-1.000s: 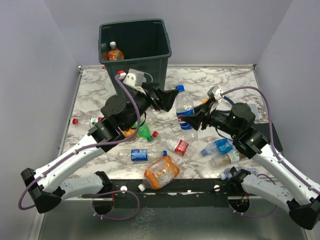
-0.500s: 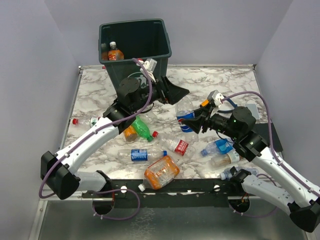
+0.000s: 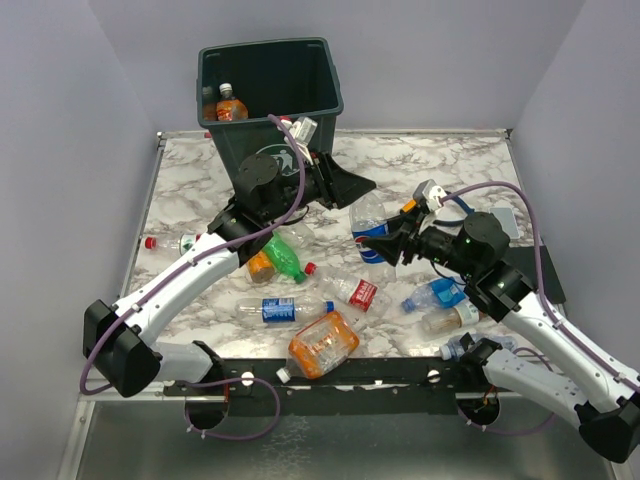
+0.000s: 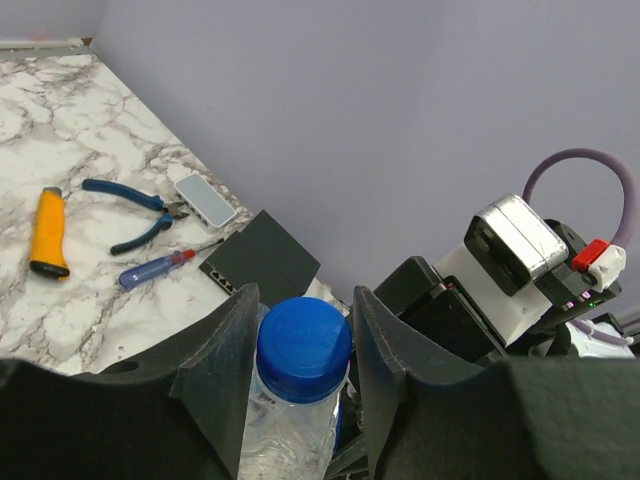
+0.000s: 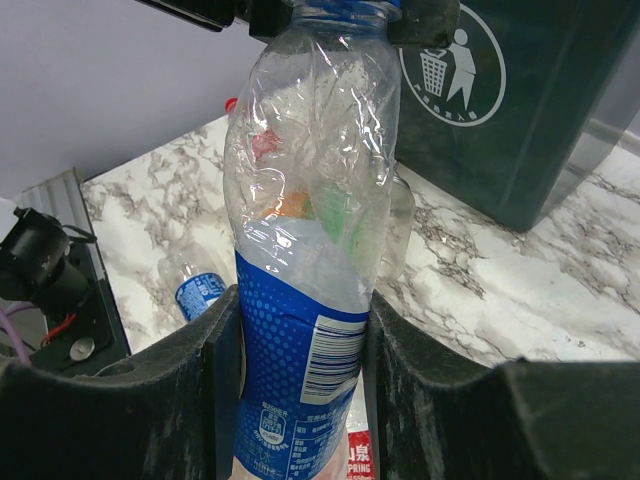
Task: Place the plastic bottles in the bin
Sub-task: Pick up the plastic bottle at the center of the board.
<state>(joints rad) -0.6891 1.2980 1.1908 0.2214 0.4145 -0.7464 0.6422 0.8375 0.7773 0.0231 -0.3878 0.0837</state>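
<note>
A clear plastic bottle (image 3: 370, 226) with a blue label and blue cap (image 4: 303, 348) is held up over the table's middle, between both arms. My right gripper (image 5: 300, 335) is shut on its labelled lower body (image 5: 300, 380). My left gripper (image 4: 305, 300) is closing round its cap, one finger (image 4: 228, 375) on each side. The dark green bin (image 3: 270, 90) stands at the back left, with an orange bottle (image 3: 231, 106) inside. Several more bottles lie on the marble, among them a green one (image 3: 283, 257) and a squashed orange one (image 3: 322, 345).
Blue-handled pliers (image 4: 135, 205), a screwdriver (image 4: 160, 265), an orange cylinder (image 4: 48, 232), a small white box (image 4: 205, 198) and a black box (image 4: 260, 258) lie at the right of the table. The bin's front (image 5: 520, 110) rises close behind the held bottle.
My left gripper has swung right from beside the bin to the bottle's cap and is closing its jaws round it. The right gripper has kept its hold on the bottle, nearly still.
</note>
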